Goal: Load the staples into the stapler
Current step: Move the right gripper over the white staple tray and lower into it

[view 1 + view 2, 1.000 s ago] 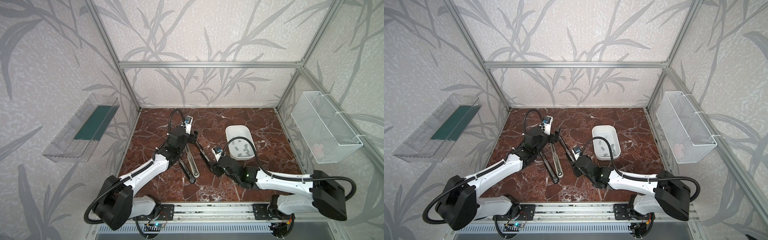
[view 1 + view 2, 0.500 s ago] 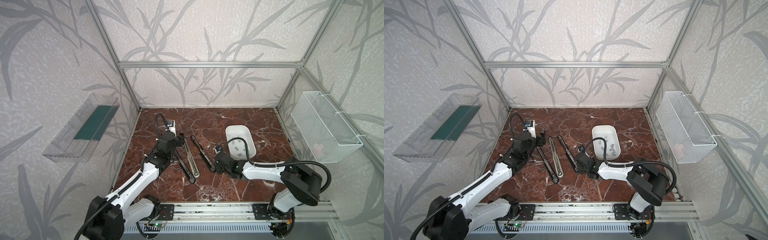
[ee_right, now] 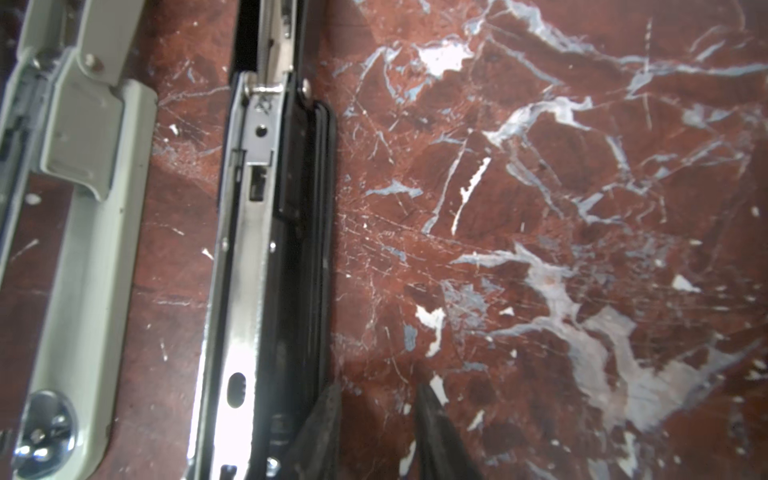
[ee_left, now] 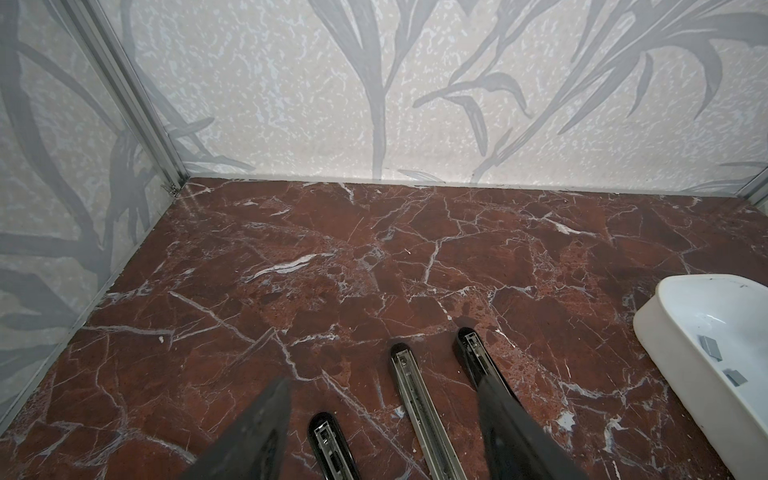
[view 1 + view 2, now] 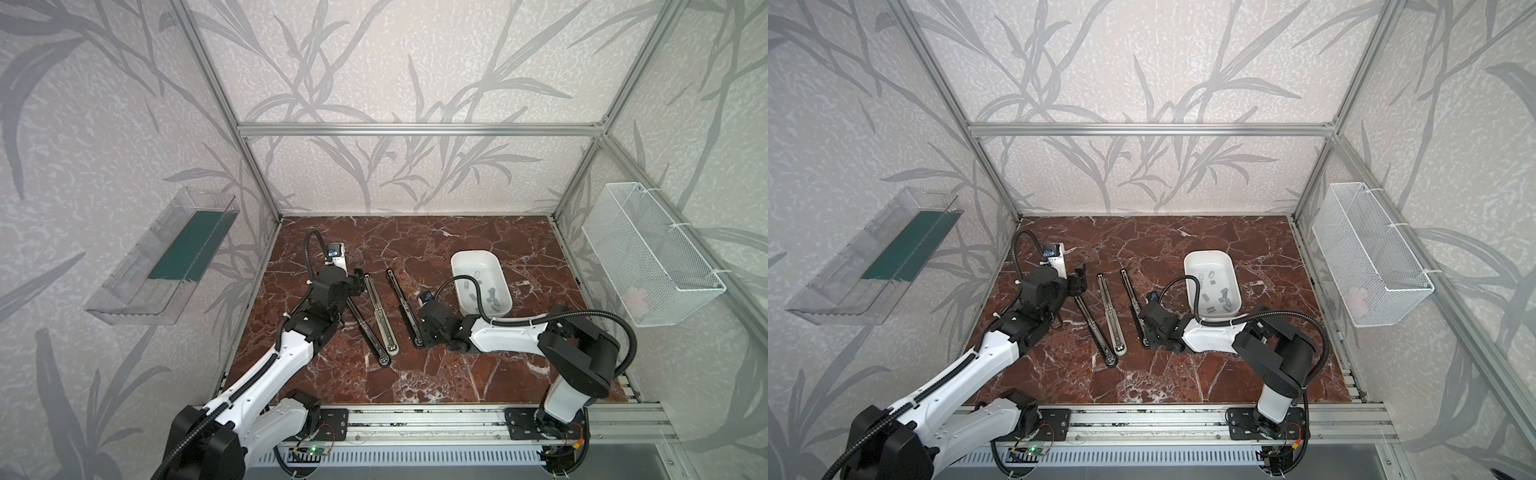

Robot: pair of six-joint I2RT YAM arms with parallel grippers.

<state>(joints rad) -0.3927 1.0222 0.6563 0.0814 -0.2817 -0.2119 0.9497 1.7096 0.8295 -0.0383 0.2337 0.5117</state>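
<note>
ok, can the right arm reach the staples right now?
Probably yes. The staples lie in an open-topped white tray right beside that arm; the right gripper is open and empty by the black stapler. Only its own cable arcs over the tray.

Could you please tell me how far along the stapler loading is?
Done: the black stapler lies opened flat, magazine exposed. In hand: nothing; the right gripper sits open and empty beside its near end, the left gripper hovers open. Remaining: the staples lie in the white tray, so picking and inserting remain.
</note>
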